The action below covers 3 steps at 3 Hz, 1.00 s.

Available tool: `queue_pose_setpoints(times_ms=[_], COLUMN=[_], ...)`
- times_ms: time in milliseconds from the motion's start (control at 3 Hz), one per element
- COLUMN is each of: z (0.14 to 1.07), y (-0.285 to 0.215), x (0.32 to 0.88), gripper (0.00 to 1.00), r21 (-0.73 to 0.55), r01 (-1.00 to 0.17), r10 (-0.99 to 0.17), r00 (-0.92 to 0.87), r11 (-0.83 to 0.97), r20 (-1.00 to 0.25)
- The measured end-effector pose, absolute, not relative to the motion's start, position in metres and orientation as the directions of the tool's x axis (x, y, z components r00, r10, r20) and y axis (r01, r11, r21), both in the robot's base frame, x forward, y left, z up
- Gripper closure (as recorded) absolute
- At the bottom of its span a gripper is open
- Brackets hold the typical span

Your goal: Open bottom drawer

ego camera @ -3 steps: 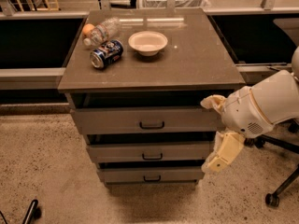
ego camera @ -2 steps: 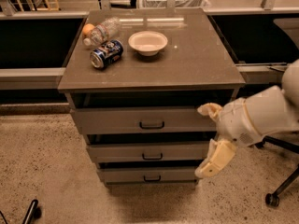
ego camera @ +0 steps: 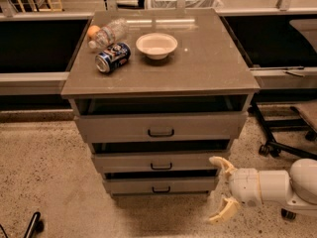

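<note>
Gripper (ego camera: pixel 214 190) hovering low beside bottom drawer (ego camera: pixel 129 186) right end, fingers standing wide apart, holding nothing, handle (ego camera: pixel 161 189) sitting untouched.

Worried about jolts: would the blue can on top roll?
Probably: the can lies on its side on the flat top. The bottle close behind may check it. The gripper is low, right of the bottom drawer.

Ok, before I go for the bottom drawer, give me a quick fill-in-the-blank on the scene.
1. The gripper, its fingers ___, hangs low beside the bottom drawer.
2. The cabinet has ___ drawers.
3. On top, the can lies on its ___ near the bowl.
Missing words: open; three; side.
</note>
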State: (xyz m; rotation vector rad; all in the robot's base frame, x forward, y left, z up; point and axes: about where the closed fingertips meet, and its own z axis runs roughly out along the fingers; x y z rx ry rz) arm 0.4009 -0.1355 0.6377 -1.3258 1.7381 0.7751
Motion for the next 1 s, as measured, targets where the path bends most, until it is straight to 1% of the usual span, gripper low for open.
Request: queue_pose_setpoints(times_ms=[333, 667, 1000], z=[0.612, 0.586, 0.517], y=[-0.140, -0.143, -0.157], x=[0.411, 0.426, 0.434], gripper=[0.00, 0.00, 0.00], r21=[-0.047, -0.045, -0.094], r01=[-0.969, -0.963, -0.954], r10=[-0.421, -0.493, -0.589], r00=[-0.062, -0.095, -0.096], r11=[0.244, 0.264, 0.284], r20=[-0.905, -0.865, -0.803])
